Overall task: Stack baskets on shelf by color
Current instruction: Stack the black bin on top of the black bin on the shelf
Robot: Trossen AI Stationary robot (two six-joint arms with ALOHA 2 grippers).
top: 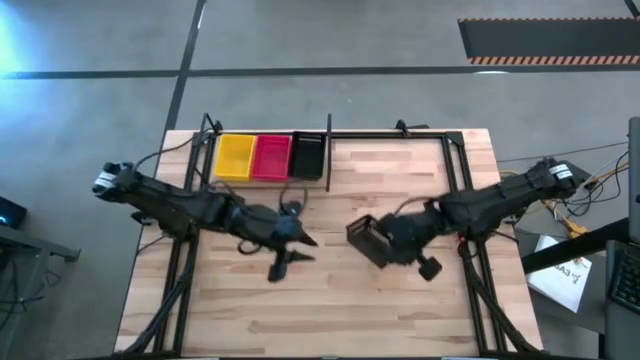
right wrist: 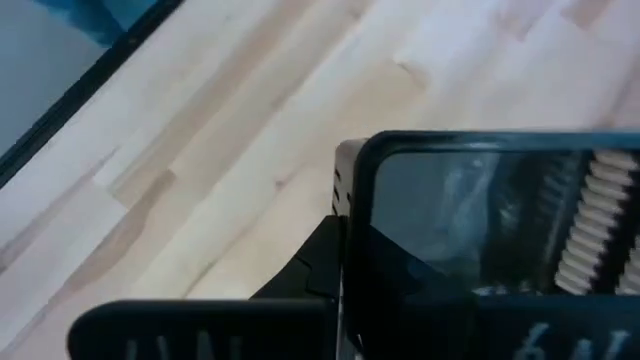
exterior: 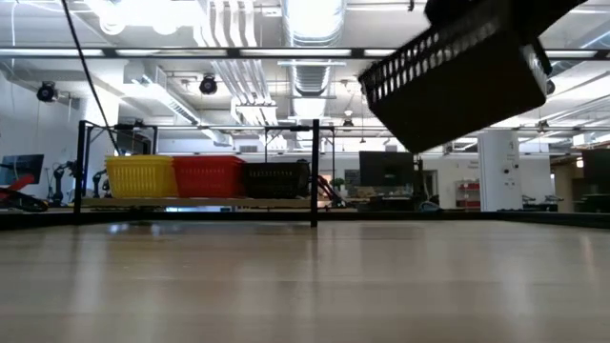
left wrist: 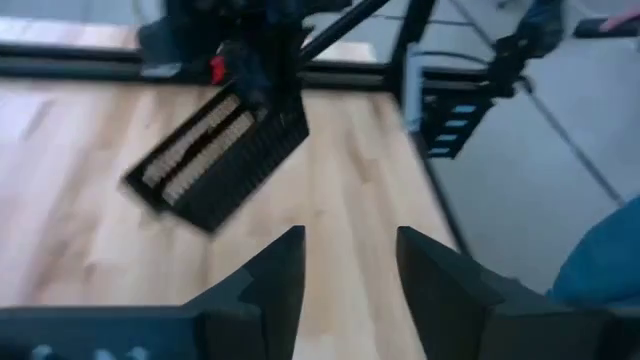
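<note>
Three baskets stand side by side on the shelf (top: pixel 330 160) at the table's far left: yellow (top: pixel 236 157), pinkish-red (top: pixel 271 157) and black (top: pixel 306 156). The low view shows the same row: yellow (exterior: pixel 140 176), red (exterior: pixel 208 176), black (exterior: pixel 276 178). Another black basket (top: pixel 368 240) is in my right gripper (top: pixel 398 240), near the table's middle. It hangs high in the low view (exterior: pixel 457 71). My left gripper (top: pixel 298 252) is open and holds nothing, left of that basket. Its wrist view looks at the basket (left wrist: pixel 215 160) past its spread fingers (left wrist: pixel 350 250). My right gripper holds the black basket by the wall of one end, near a corner of its rim (right wrist: pixel 352 165). One finger (right wrist: pixel 305 265) lies against the outside of that wall; the other finger is inside the basket. The basket is lifted clear of the table and tilted.
Black metal frame rods (top: pixel 465 190) run along both sides of the wooden tabletop (top: pixel 340 310). Bare wood lies between the grippers and the near edge. Cables and a paper sheet (top: pixel 560 275) lie off the table's right side.
</note>
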